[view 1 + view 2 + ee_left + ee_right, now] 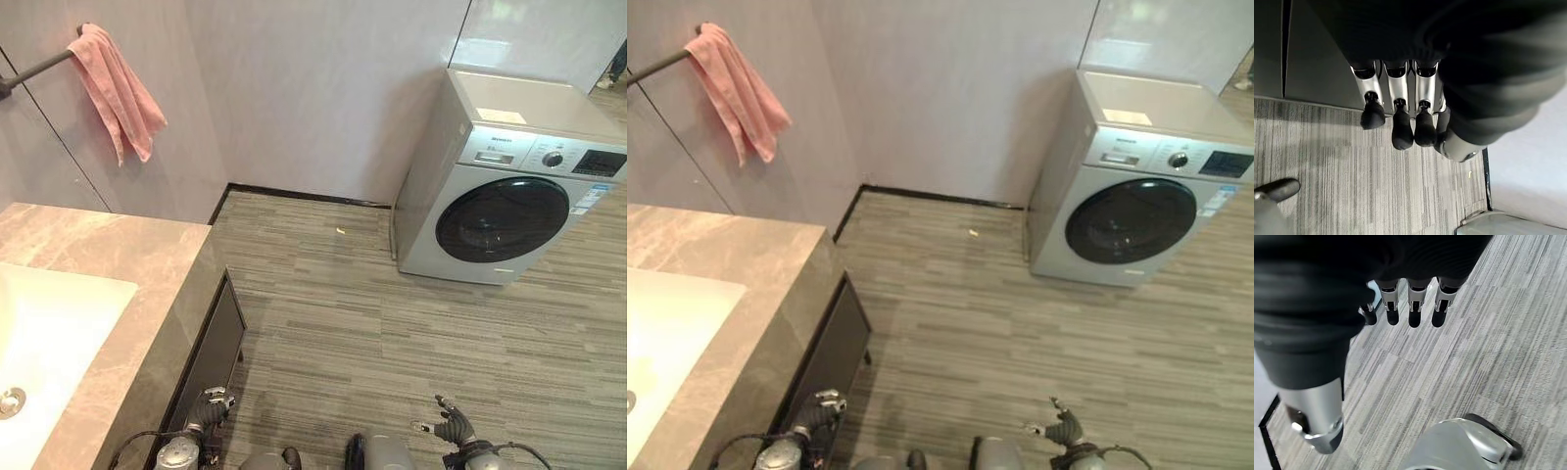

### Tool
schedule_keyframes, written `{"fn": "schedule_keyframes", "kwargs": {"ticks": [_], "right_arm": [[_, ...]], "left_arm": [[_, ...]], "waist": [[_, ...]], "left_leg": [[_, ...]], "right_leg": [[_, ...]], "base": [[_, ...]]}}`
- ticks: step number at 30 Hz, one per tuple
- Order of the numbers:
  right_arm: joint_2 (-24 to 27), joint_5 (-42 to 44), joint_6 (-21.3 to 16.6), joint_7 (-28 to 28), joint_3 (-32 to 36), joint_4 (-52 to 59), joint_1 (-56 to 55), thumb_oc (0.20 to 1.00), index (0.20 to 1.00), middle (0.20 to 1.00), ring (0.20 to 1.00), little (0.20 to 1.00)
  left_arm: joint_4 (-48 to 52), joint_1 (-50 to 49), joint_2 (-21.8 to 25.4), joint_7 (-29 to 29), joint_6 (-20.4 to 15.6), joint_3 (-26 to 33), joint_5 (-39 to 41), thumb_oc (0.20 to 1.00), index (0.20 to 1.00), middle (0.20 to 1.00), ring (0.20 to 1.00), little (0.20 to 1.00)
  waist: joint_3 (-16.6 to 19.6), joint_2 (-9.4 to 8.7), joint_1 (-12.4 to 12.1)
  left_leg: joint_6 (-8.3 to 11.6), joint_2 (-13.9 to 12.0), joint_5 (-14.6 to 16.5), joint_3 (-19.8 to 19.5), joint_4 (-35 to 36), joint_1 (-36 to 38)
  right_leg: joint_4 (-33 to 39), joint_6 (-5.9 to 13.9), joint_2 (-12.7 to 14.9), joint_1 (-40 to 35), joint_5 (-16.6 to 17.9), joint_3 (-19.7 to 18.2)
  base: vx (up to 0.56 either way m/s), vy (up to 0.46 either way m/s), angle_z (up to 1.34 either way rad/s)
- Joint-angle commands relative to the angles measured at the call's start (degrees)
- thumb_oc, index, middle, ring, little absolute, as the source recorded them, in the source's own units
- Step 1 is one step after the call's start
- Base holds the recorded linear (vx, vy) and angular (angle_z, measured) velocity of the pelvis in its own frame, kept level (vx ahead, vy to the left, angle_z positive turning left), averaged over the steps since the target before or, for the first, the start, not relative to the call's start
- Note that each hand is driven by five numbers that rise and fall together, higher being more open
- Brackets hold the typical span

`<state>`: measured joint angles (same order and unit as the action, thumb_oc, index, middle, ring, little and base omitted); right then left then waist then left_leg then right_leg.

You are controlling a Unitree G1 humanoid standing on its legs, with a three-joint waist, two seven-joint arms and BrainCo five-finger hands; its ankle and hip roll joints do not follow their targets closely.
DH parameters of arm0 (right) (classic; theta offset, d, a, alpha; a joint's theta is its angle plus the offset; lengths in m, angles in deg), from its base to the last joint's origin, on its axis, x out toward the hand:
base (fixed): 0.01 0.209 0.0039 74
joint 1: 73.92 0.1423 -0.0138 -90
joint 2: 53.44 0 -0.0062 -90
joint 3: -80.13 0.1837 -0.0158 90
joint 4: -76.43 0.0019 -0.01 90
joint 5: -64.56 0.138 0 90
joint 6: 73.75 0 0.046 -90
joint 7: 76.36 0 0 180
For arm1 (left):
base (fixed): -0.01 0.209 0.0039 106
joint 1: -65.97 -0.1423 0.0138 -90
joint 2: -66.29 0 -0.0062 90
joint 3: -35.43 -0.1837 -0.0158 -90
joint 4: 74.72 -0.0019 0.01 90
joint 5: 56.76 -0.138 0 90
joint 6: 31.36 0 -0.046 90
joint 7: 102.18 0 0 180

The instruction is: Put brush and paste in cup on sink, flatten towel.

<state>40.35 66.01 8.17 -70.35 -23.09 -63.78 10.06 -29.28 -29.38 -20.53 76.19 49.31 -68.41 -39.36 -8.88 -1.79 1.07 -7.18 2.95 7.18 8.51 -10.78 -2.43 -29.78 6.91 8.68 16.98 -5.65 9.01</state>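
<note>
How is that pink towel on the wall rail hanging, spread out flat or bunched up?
Bunched up. The pink cloth towel hangs gathered in folds at one end of the dark metal wall rail, drooping to a point instead of lying flat.

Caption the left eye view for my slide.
Pink towel bunched on its rail above the sink, washer opposite.

A home bathroom or laundry room is shown. A marble-patterned counter (118, 255) with a white sink (49, 343) is set against pale panelled walls, and a pink towel (118, 88) is hung bunched on a dark wall rail (34, 69). A grey front-loading washing machine (509, 196) is placed on the striped grey floor (392, 333).
</note>
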Motion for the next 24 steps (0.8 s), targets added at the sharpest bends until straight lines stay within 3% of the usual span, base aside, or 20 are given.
{"fn": "schedule_keyframes", "kwargs": {"ticks": [1, 5, 12, 14, 16, 17, 18, 19, 20, 21, 22, 23, 24], "right_arm": [[1.9, 0.7, -1.6, 0.1, -1.2, 1.9, 0.7, 1.000, 1.000, 1.000, 1.000, 1.000], [1.5, 1.0, -1.6, -0.3, -1.6, 1.3, -0.1, 1.000, 1.000, 1.000, 1.000, 1.000], [2.6, 1.2, -1.8, -0.5, -0.7, 0.5, -1.5, 1.000, 1.000, 1.000, 1.000, 1.000], [3.0, 1.2, -1.8, -0.5, -0.6, 0.7, -1.9, 1.000, 1.000, 1.000, 1.000, 1.000], [3.5, 1.3, -2.0, -0.2, -0.1, 1.0, -2.3, 1.000, 1.000, 1.000, 1.000, 1.000], [4.3, 2.0, -2.2, 0.2, 0.4, 0.9, -2.2, 1.000, 1.000, 1.000, 1.000, 1.000], [4.3, 2.0, -2.2, 0.2, 0.4, 0.9, -2.2, 1.000, 1.000, 1.000, 1.000, 1.000], [4.8, 1.7, -1.9, 0.5, 0.7, 1.0, -2.3, 1.000, 1.000, 1.000, 1.000, 1.000], [5.1, 1.8, -1.6, 0.9, 1.5, 0.6, -2.3, 1.000, 1.000, 1.000, 1.000, 1.000], [5.1, 2.0, -1.6, 1.0, 1.8, 0.0, -2.3, 1.000, 1.000, 1.000, 1.000, 1.000], [5.0, 2.0, -1.6, 1.2, 1.9, -0.5, -2.2, 1.000, 1.000, 1.000, 1.000, 1.000], [5.0, 1.7, -1.7, 1.5, 1.9, -0.6, -2.3, 1.000, 1.000, 1.000, 1.000, 1.000], [5.0, 1.7, -1.7, 1.5, 1.9, -0.6, -2.3, 1.000, 1.000, 1.000, 1.000, 1.000]], "left_arm": [[3.1, 2.0, 0.4, -1.5, -1.9, 1.8, -1.3, 0.200, 0.200, 0.200, 0.200, 0.200], [2.8, 2.1, -0.2, -1.5, -1.9, 1.4, -1.0, 0.200, 0.200, 0.200, 0.200, 0.200], [2.2, 2.9, -0.6, -1.4, -1.4, 1.0, -0.4, 0.200, 0.200, 0.200, 0.200, 0.200], [2.4, 3.1, -0.4, -1.5, -1.4, 0.9, -0.4, 0.200, 0.200, 0.200, 0.200, 0.200], [2.3, 3.8, -0.2, -1.5, -1.4, 0.5, -0.7, 0.200, 0.200, 0.200, 0.200, 0.200], [2.6, 5.0, -0.1, -1.6, -1.5, -0.5, -0.5, 0.200, 0.200, 0.200, 0.200, 0.200], [2.6, 5.1, -0.1, -1.6, -1.5, -0.5, -0.5, 0.200, 0.200, 0.200, 0.200, 0.200], [2.8, 5.7, 0.0, -1.6, -1.5, -1.0, -0.2, 0.200, 0.200, 0.200, 0.200, 0.200], [2.5, 6.3, -0.1, -1.7, -1.7, -1.3, -0.4, 0.200, 0.200, 0.200, 0.200, 0.200], [2.5, 6.3, -0.1, -1.8, -1.8, -1.3, -0.3, 0.200, 0.200, 0.200, 0.200, 0.200], [1.9, 6.5, -0.2, -1.8, -1.9, -1.5, -0.5, 0.200, 0.200, 0.200, 0.200, 0.200], [1.4, 6.5, -0.3, -1.7, -1.9, -1.7, -0.9, 0.200, 0.200, 0.200, 0.200, 0.200], [1.4, 6.5, -0.3, -1.7, -1.9, -1.7, -0.9, 0.200, 0.200, 0.200, 0.200, 0.200]], "waist": [[-0.8, -0.57, 0.6], [0.1, -1.57, 0.7], [1.9, -1.81, 1.4], [2.1, -1.93, 1.6], [1.4, -2.46, 1.4], [-0.2, -3.21, 1.0], [-0.2, -3.10, 1.2], [-1.0, -3.08, 1.2], [-1.2, -2.84, 1.1], [-1.4, -2.61, 0.8], [-1.2, -2.28, 0.7], [-1.0, -1.61, 0.4], [-1.1, -1.62, 0.4]], "left_leg": [[2.05, 0.0, 2.7, -0.4, -3.0, 6.0], [2.88, -0.5, 2.5, -1.3, -2.7, 6.6], [5.37, -4.0, 0.6, -3.5, -1.0, 7.7], [6.51, -5.1, -0.6, -3.7, -3.8, 6.6], [8.11, -6.1, -5.6, -4.2, -12.9, 2.2], [8.55, -5.3, -8.8, -4.7, -21.0, -1.9], [8.59, -5.4, -8.7, -4.9, -21.4, -2.2], [8.47, -6.2, -9.4, -2.7, -21.1, -5.2], [8.13, -6.8, -7.8, 0.6, -15.5, -8.8], [8.04, -7.1, -7.0, 1.0, -12.8, -9.8], [8.13, -7.4, -7.4, 1.7, -8.2, -10.8], [8.74, -8.3, -10.1, 2.7, -2.9, -11.9], [8.74, -8.2, -10.1, 2.7, -2.8, -11.9]], "right_leg": [[8.4, 1.11, -1.2, -0.8, 11.2, -1.3], [11.3, 0.61, -3.1, -4.1, 10.1, -2.1], [12.8, -1.47, -5.8, -6.3, 6.1, 0.3], [13.9, -2.59, -7.0, -7.6, 5.0, 0.2], [15.8, -4.28, -7.8, -9.8, 4.9, 0.2], [17.4, -5.30, -7.5, -11.8, 5.3, 0.7], [17.5, -5.33, -7.6, -11.8, 5.3, 0.9], [18.7, -5.48, -6.8, -13.3, 4.8, 1.7], [20.5, -4.65, -5.4, -15.5, 4.4, 2.4], [20.8, -4.26, -5.1, -16.4, 4.0, 2.1], [21.2, -3.61, -4.7, -17.4, 3.4, 2.0], [21.5, -3.29, -4.8, -18.4, 2.7, 2.1], [21.5, -3.28, -4.8, -18.5, 2.7, 2.0]], "base": [[0.12, -0.101, 0.02], [0.16, -0.132, 0.15], [0.20, -0.190, 0.19], [0.15, -0.157, 0.28], [0.11, -0.200, 0.06], [0.07, -0.184, 0.15], [0.12, -0.143, 0.35], [0.20, 0.005, 0.59], [0.27, 0.034, 0.49], [0.28, 0.122, 0.33], [0.26, 0.133, 0.13], [0.19, 0.105, 0.05], [0.19, 0.085, -0.05]]}}
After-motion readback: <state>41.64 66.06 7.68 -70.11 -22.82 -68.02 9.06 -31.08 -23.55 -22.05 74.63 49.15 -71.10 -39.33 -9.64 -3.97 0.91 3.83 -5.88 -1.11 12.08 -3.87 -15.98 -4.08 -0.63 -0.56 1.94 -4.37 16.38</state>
